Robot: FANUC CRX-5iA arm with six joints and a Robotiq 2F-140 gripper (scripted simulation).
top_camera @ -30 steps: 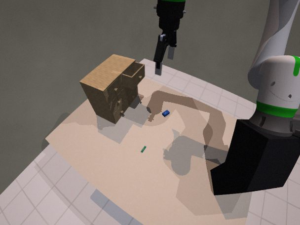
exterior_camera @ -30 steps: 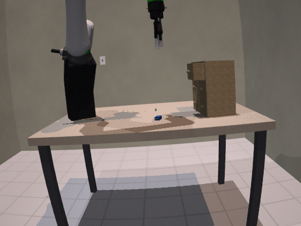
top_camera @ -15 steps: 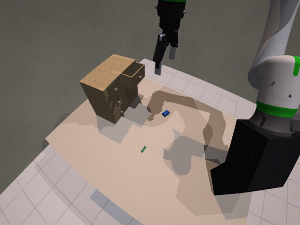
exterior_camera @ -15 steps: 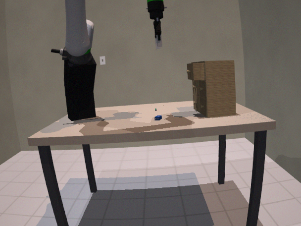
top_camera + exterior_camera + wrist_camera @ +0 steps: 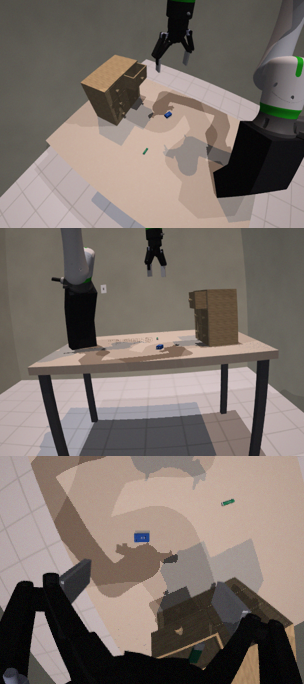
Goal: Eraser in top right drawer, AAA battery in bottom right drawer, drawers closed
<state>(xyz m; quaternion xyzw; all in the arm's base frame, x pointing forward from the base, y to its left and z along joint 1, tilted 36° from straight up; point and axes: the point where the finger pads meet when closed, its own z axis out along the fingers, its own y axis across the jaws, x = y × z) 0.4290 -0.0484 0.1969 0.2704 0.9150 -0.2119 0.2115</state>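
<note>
The black pincer (image 5: pixel 172 68) (image 5: pixel 156 275) (image 5: pixel 153 582) is wide open, up high.
A green-and-grey block (image 5: pixel 196 655) is in the brown wooden chest's (image 5: pixel 108 72) (image 5: pixel 222 318) open top right drawer (image 5: pixel 143 73) (image 5: pixel 200 300) (image 5: pixel 167 642).

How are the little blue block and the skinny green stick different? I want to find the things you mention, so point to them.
The blue block (image 5: pixel 168 114) (image 5: pixel 159 346) (image 5: pixel 141 537) is blue, while the green stick (image 5: pixel 145 151) (image 5: pixel 157 338) (image 5: pixel 228 502) is green. The blue block is short and chunky, but the green stick is long and thin. Both are small and lie on the table (image 5: pixel 100 160) (image 5: pixel 150 364) (image 5: pixel 272 521).
</note>
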